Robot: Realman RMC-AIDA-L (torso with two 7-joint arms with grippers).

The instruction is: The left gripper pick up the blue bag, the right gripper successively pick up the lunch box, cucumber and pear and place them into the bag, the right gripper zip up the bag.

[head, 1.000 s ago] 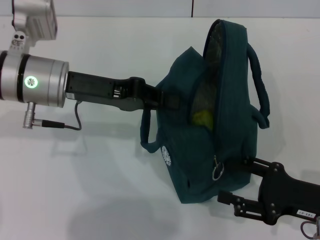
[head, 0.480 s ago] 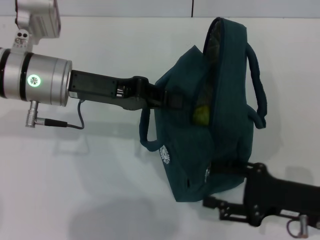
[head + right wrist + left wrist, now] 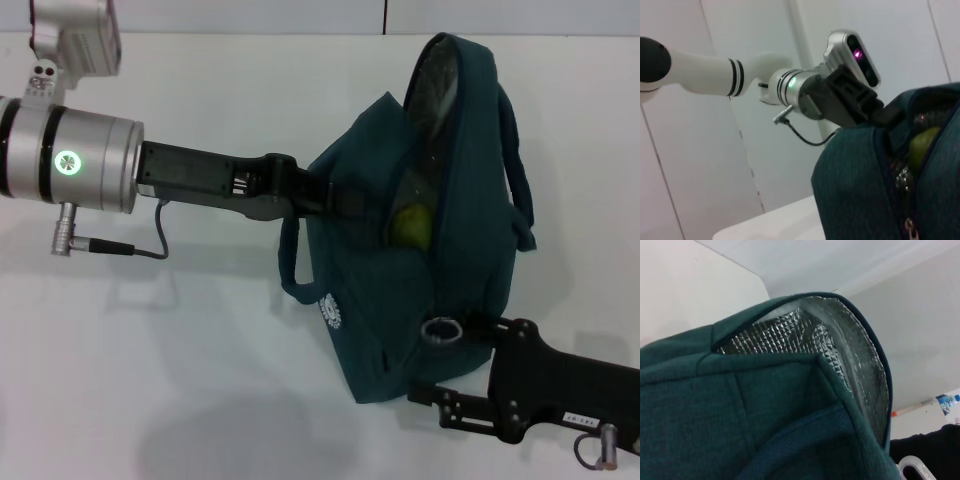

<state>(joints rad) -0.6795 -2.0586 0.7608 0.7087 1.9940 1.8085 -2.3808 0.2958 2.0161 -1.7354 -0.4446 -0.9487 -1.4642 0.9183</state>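
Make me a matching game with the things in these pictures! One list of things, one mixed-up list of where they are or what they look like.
Things:
1. dark teal fabric lunch bag
2. yellow-green round pear
3. silver ring zip pull
4. left gripper

Clues:
A. peeking out through the open gap
B. near the bottom end of the zip, beside the right gripper
C. clamped on the bag's side
D. held up, zip mostly open

Pairs: 1-D, 2-A, 3-B, 4-C
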